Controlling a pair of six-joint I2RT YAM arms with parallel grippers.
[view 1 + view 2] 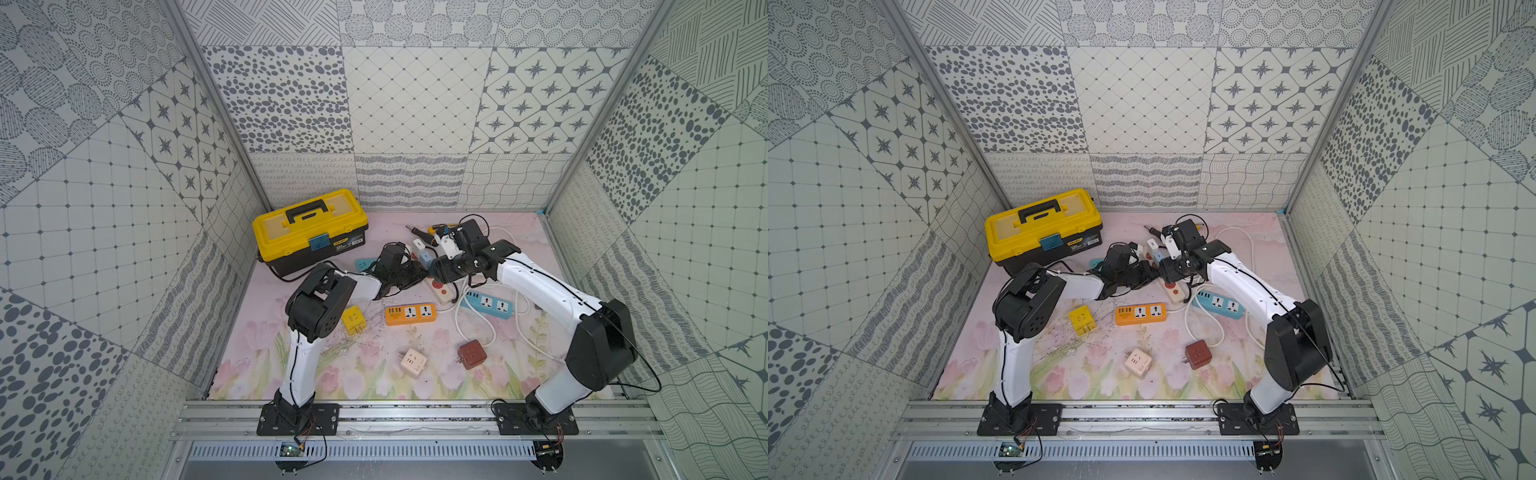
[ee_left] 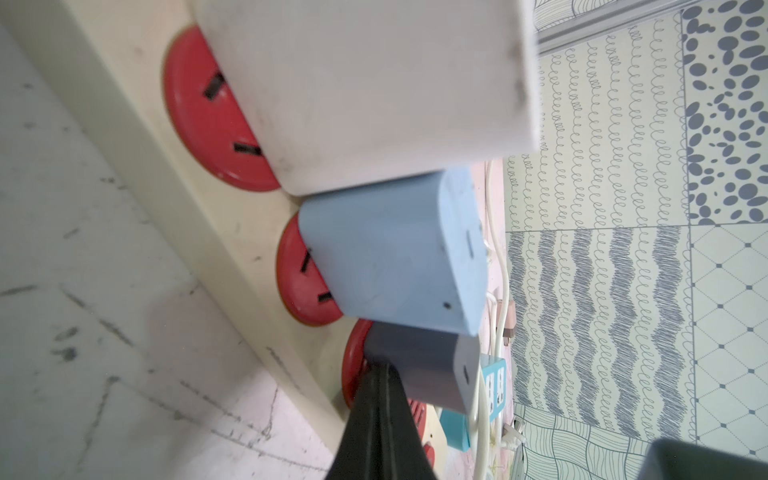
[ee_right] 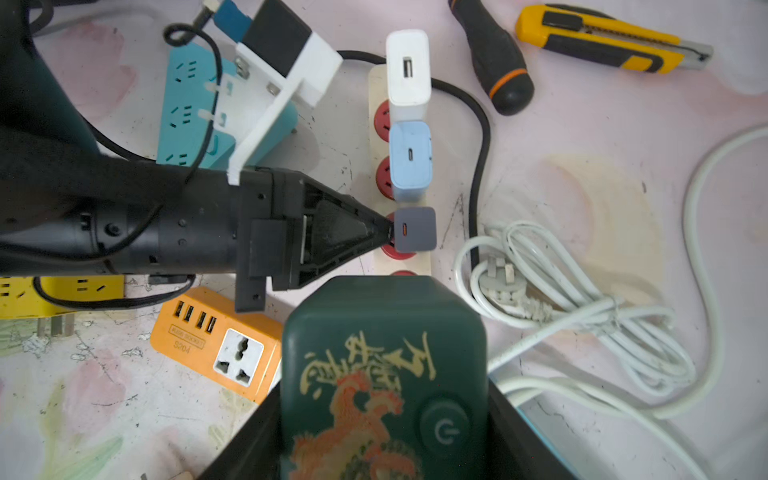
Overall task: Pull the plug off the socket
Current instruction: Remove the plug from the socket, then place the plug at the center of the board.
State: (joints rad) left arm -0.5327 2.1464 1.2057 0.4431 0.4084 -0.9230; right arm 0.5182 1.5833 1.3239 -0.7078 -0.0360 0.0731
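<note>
A cream power strip (image 3: 376, 91) with red sockets lies at the back middle of the mat, in both top views (image 1: 442, 293) (image 1: 1175, 293). A white plug (image 3: 407, 70), a light blue plug (image 3: 410, 160) and a grey plug (image 3: 415, 229) stand in it in a row. My left gripper (image 3: 390, 230) is shut, its tips pressed on the strip right beside the grey plug (image 2: 419, 365). My right gripper (image 3: 384, 419) is shut on a dark green plug (image 3: 382, 332) with a dragon print, held above the strip's near end and clear of the socket (image 3: 405, 273).
A yellow toolbox (image 1: 309, 232) stands at the back left. An orange strip (image 1: 410, 313), a blue strip (image 1: 488, 304) and yellow (image 1: 354, 321), cream (image 1: 413, 362) and brown (image 1: 471, 354) cube adapters lie nearer. A screwdriver (image 3: 494, 62), knife (image 3: 602, 39) and coiled white cable (image 3: 582, 299) lie beside the strip.
</note>
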